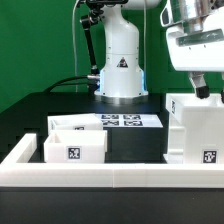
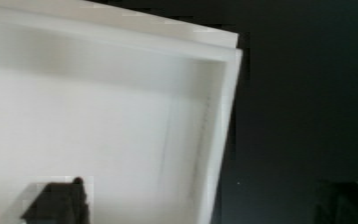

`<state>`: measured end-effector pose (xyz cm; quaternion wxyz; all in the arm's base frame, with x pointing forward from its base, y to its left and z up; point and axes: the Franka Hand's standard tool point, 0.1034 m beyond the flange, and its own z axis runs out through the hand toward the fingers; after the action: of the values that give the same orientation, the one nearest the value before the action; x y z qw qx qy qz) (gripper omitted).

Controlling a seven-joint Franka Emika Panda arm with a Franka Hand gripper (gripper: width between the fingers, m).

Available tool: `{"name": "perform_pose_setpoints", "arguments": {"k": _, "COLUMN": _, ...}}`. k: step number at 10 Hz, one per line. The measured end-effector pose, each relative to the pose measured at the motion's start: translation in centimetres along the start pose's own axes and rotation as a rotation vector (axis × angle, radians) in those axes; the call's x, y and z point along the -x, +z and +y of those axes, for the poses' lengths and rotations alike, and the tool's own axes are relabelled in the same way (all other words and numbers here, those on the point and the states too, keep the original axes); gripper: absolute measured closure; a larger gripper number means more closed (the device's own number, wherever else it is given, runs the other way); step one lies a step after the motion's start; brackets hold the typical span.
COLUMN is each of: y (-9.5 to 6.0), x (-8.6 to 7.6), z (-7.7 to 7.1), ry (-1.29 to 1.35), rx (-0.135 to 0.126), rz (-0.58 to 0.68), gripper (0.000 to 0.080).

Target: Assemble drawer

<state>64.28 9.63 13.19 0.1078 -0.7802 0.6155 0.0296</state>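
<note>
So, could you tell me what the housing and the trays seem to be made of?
Housing: probably white plastic, matte; smooth even faces, crisp moulded rim. Trays: seemingly the same matte white plastic; thin, even walls.

Behind, green backdrop [image 1: 40, 40]; black tabletop [image 1: 40, 115]; low white border wall [image 1: 120, 178] along front edge.

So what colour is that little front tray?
The tray is white, its tag black-and-white; exterior view shows it best.
</note>
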Motion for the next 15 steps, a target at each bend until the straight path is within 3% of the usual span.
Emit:
{"name": "perform_pose_setpoints", "arguments": {"k": 1, "y": -0.7, "x": 0.1, "z": 0.2, "ry": -0.076, "rx": 0.004, "rz": -0.003, "gripper": 0.0151}}
{"name": "perform_pose_setpoints", "arguments": {"k": 5, "y": -0.5, "x": 0.2, "z": 0.7, "ry": -0.199, "rx": 0.024, "rz": -0.007, "gripper": 0.015}}
{"name": "perform_pose_setpoints", "arguments": {"k": 7, "y": -0.4, "x": -0.4, "z": 1.6, "ry": -0.601, "rx": 0.074, "rz": -0.012, "gripper": 0.015}}
{"name": "perform_pose_setpoints", "arguments": {"k": 9, "y": -0.5, "x": -1.1, "z": 1.6, "ry": -0.74, "rx": 0.05, "rz": 0.012, "gripper": 0.015}}
{"name": "perform_pose_setpoints", "arguments": {"k": 12, "y": -0.4, "x": -1.2, "z": 1.8, "ry": -0.948, "rx": 0.057, "rz": 0.005, "gripper": 0.015}}
{"name": "perform_pose_setpoints", "arguments": {"k": 13, "y": -0.7, "x": -2.1, "z": 2.0, "ry": -1.047, "rx": 0.059, "rz": 0.008, "gripper": 0.015}}
{"name": "perform_pose_setpoints", "arguments": {"k": 15, "y": -1.8, "x": -5.0, "z": 3.9, "ry": -1.206, "rx": 0.073, "rz": 0.013, "gripper": 0.015}}
